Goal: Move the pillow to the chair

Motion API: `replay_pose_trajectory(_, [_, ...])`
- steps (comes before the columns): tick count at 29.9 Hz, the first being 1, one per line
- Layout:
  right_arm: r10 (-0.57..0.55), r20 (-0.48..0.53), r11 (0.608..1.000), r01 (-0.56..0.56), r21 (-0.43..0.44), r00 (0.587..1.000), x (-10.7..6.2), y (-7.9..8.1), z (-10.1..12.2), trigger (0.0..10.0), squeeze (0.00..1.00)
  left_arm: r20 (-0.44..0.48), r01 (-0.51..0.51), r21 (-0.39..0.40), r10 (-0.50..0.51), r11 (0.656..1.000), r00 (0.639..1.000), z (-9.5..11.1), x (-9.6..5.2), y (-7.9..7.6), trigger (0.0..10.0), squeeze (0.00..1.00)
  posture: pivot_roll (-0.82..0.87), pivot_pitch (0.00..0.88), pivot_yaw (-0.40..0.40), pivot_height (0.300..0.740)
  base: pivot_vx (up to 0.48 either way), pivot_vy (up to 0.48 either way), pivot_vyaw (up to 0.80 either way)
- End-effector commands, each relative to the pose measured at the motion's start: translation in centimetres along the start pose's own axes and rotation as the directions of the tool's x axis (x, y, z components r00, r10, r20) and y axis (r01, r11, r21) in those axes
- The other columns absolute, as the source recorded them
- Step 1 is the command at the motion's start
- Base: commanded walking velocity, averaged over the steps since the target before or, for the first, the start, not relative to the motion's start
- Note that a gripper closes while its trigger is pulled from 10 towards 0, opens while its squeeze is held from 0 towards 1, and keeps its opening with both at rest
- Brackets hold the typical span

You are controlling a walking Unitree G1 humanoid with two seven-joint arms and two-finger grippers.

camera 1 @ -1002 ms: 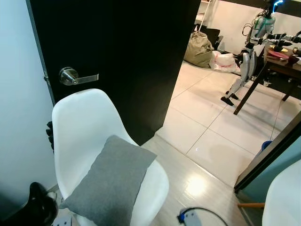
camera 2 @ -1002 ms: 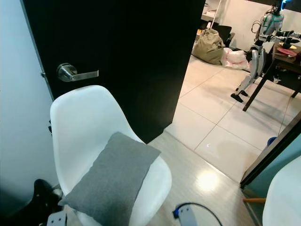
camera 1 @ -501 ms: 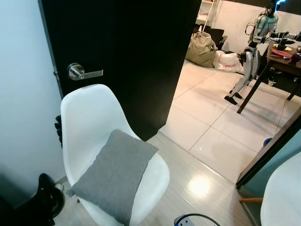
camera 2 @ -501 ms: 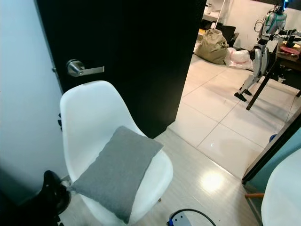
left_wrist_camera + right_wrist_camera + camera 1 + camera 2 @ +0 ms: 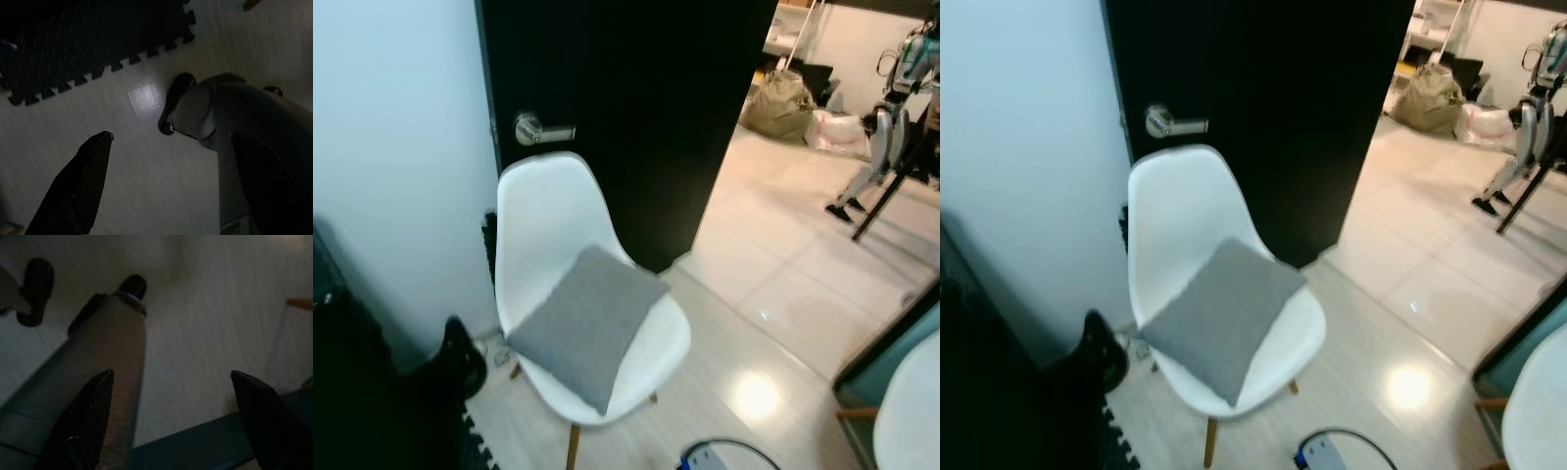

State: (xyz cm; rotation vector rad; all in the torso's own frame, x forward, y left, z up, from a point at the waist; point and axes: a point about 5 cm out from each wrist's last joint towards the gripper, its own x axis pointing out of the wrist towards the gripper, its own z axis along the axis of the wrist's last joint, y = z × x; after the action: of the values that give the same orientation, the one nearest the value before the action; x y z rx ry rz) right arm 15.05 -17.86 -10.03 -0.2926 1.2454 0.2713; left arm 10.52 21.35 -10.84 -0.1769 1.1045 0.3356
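Grey pillow (image 5: 587,324) lies tilted on seat of white chair (image 5: 544,215) by black door (image 5: 626,108); left gripper (image 5: 171,171) and right gripper (image 5: 171,406) hang over floor, fingers spread, empty, well apart from pillow

Not much of the bot itself on show here, mostly the wrist cams. The left gripper (image 5: 168,183) has two long black fingers (image 5: 80,188), flat-sided and tapering to blunt tips. Same deal on the right gripper (image 5: 173,418), black wedge-shaped fingers (image 5: 254,416). Beyond them you get smooth grey rounded legs (image 5: 105,362) ending in dark rounded feet (image 5: 175,100).
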Motion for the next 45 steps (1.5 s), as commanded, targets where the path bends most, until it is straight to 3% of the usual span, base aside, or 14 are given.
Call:
replay_pose_trajectory(1, [-0.075,-0.02,0.995,0.076,0.067,0.997,-0.4,-2.0,-1.6,10.0,0.0,-0.058,0.062,0.057,-0.059,0.996,0.997,-1.2,-0.1,-1.7,10.0,0.0,0.15,0.0,-0.092,0.74,-0.319,0.0,0.0])
replay_pose_trajectory(3, [-0.089,-0.003,0.99,0.089,0.109,0.996,-0.5,-2.7,-1.6,10.0,0.0,-0.041,0.077,0.083,-0.074,0.994,0.996,-0.5,0.0,-1.9,10.0,0.0,0.13,0.0,-0.088,0.74,-0.319,0.0,0.0])
replay_pose_trajectory(9, [-0.122,0.012,0.984,0.12,0.131,0.992,-0.7,-3.7,-1.3,10.0,0.0,-0.011,0.098,0.127,-0.097,0.987,0.995,1.0,0.3,-2.3,10.0,0.0,0.08,0.0,-0.067,0.74,-0.316,0.0,0.0])
replay_pose_trajectory(12, [-0.174,0.012,0.954,0.165,0.249,0.985,-0.9,-4.5,-1.2,10.0,0.0,-0.001,0.13,0.227,-0.133,0.965,0.991,2.3,0.4,-3.0,10.0,0.0,0.07,0.0,-0.052,0.74,-0.316,0.0,0.0])
replay_pose_trajectory(18, [-0.189,-0.015,0.938,0.185,0.292,0.982,-0.9,-4.4,-1.8,10.0,0.0,-0.003,0.139,0.227,-0.142,0.964,0.99,2.3,0.4,-3.3,10.0,0.0,0.06,0.0,-0.039,0.74,-0.312,0.0,-0.13])
replay_pose_trajectory(27, [-0.167,-0.016,0.954,0.166,0.25,0.986,-0.7,-3.6,-2.0,10.0,0.0,-0.029,0.132,0.237,-0.129,0.962,0.991,1.5,0.3,-3.2,10.0,0.0,0.05,0.0,-0.042,0.74,-0.032,0.0,-0.76])
replay_pose_trajectory(33, [-0.169,0.009,0.961,0.163,0.225,0.986,-0.7,-3.7,-1.2,10.0,0.0,-0.03,0.168,0.324,-0.167,0.931,0.985,1.6,0.3,-4.1,10.0,0.0,0.06,0.0,-0.053,0.74,0.0,0.0,-0.76])
replay_pose_trajectory(45, [-0.17,0.012,0.968,0.164,0.192,0.985,-0.7,-3.9,-0.9,10.0,0.0,-0.047,0.173,0.402,-0.168,0.899,0.985,0.9,0.2,-4.4,10.0,0.0,0.06,0.0,-0.059,0.74,0.0,0.0,-0.76])
